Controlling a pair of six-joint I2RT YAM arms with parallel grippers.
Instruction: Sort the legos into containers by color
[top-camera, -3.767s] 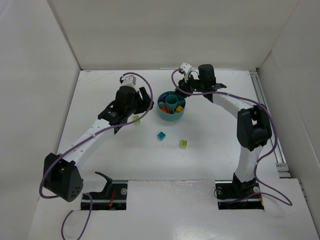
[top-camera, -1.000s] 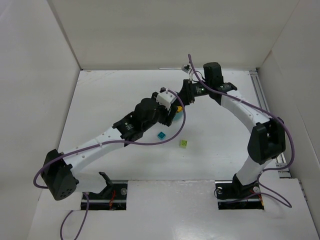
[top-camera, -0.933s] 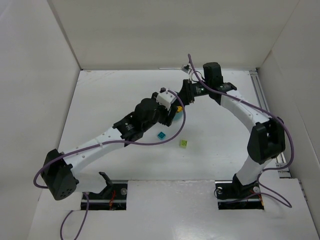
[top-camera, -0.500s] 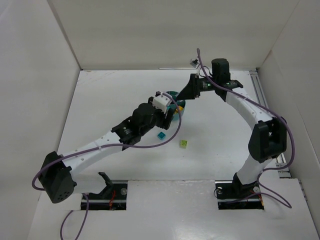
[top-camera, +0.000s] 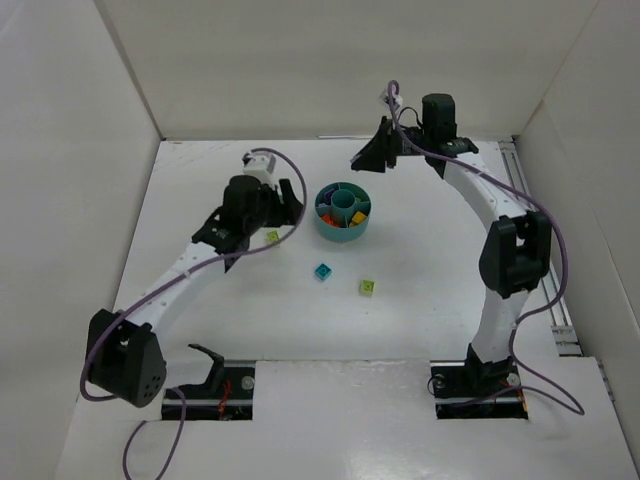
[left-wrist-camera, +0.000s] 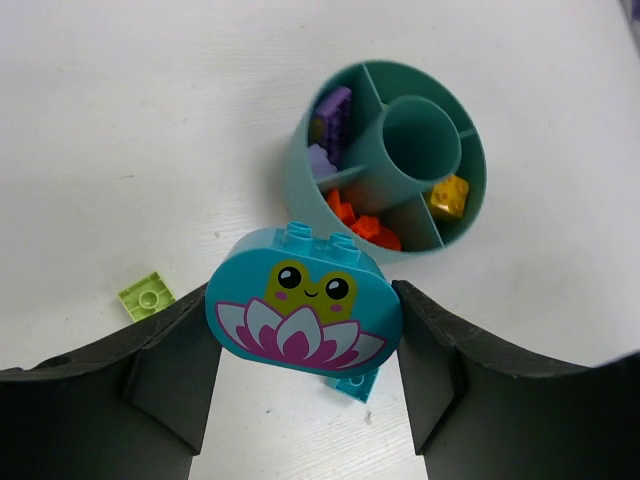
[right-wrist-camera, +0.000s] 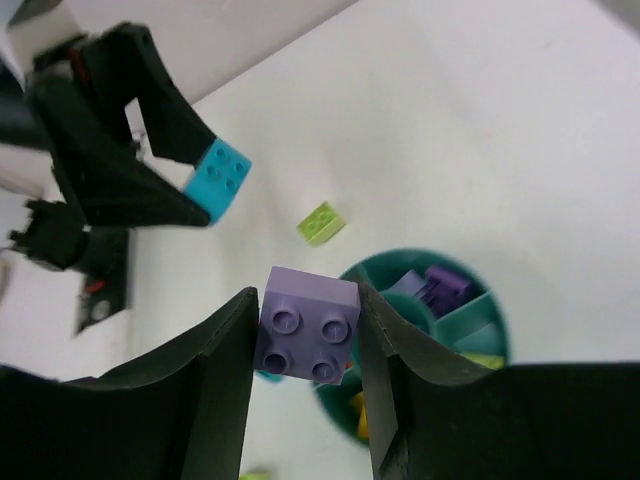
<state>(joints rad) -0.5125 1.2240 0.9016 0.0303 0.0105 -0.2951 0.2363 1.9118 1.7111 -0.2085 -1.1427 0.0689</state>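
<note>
Pinching a lilac brick (right-wrist-camera: 308, 325) in right gripper (right-wrist-camera: 305, 312), frog brick (left-wrist-camera: 303, 305) in left gripper (left-wrist-camera: 303, 300). Best to release lilac low in the dish (left-wrist-camera: 295, 185), beside the purple bricks (left-wrist-camera: 330, 110).

Your teal-blue brick (left-wrist-camera: 303, 312) bears a lime frog face over magenta-and-white petals; the lilac brick (right-wrist-camera: 307, 325) is plain. The teal dish (left-wrist-camera: 295, 185) holds purple bricks (left-wrist-camera: 330, 115), orange bricks (left-wrist-camera: 362, 224), a yellow brick (left-wrist-camera: 447, 195); a lime brick (left-wrist-camera: 146, 296) sits on the white bench (left-wrist-camera: 150, 100).
</note>
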